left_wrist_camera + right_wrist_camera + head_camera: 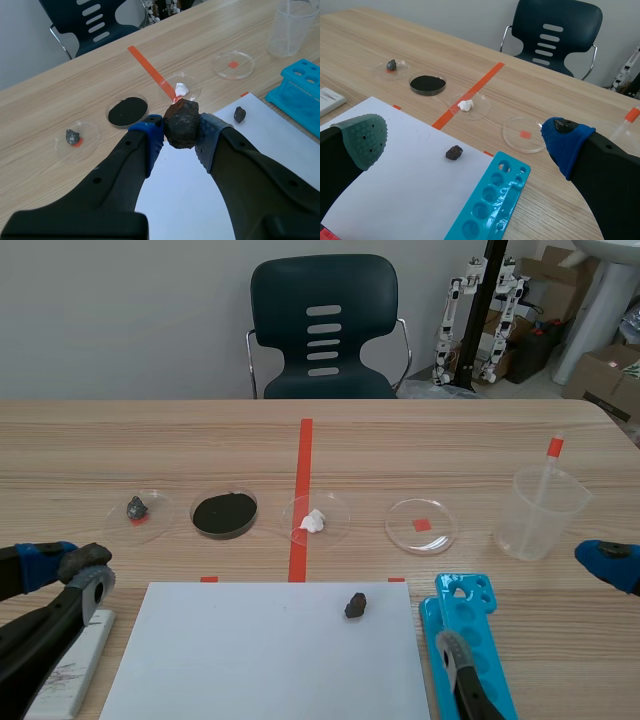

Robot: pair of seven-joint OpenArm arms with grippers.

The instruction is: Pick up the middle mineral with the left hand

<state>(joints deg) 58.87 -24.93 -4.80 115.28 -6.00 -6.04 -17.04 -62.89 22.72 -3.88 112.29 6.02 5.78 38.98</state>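
My left gripper (181, 136) is shut on a lumpy dark brown mineral (181, 123), pinched between its blue and grey pads. In the scene view this gripper (72, 568) hangs at the front left of the table, the mineral (86, 558) showing between its fingers. A small dark mineral (355, 605) lies on the white sheet (230, 660). A grey mineral (137, 507) and a white mineral (314, 521) each rest in a clear dish. My right gripper (464, 139) stands open at the front right, holding nothing.
A dish of black powder (225, 513) and a bare dish with a red mark (422, 525) stand in the row. A plastic beaker (541, 512) is at the right, a blue rack (470, 650) at the front right, a white plate (70, 665) under the left arm.
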